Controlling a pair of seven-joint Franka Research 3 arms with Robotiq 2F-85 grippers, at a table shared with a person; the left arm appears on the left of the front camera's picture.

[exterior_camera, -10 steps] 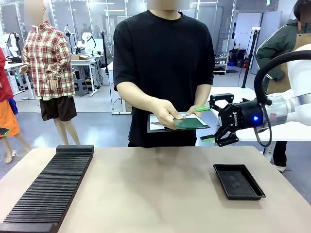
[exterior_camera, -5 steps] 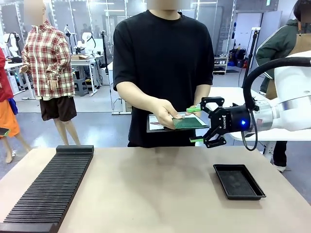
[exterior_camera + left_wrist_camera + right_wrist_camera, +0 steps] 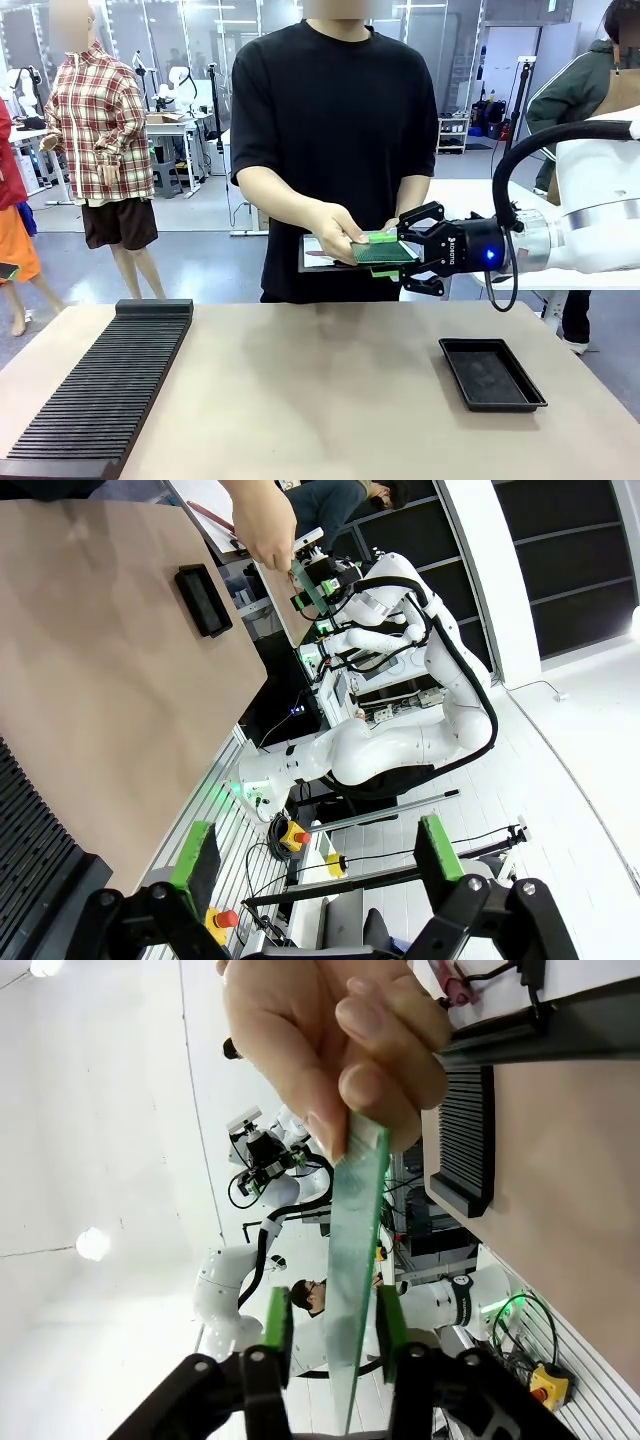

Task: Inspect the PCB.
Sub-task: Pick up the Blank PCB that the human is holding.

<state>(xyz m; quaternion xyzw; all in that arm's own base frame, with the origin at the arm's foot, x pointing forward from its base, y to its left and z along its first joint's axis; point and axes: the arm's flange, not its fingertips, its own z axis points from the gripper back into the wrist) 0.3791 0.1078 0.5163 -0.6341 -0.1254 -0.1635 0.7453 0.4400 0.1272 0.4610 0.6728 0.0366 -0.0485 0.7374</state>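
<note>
Beige worktop (image 3: 320,410): black tray (image 3: 492,374) near right, ribbed black rack (image 3: 100,390) at left. Beyond the far edge a person's hand (image 3: 340,235) holds the PCB (image 3: 380,253) out flat above a clipboard (image 3: 316,250), free end pointing right. It looks offered for a handover. Right end effector (image 3: 384,255) closing, green pads straddling that free end, a gap showing, not yet clamped. Left end effector (image 3: 315,850) spread wide, holding nothing.

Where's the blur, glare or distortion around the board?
Front view: evenly lit, board sharp. Right wrist view: hand close and soft, board edge-on, lamp glaring at left. Left wrist view: rolled sideways, table tilted.
</note>
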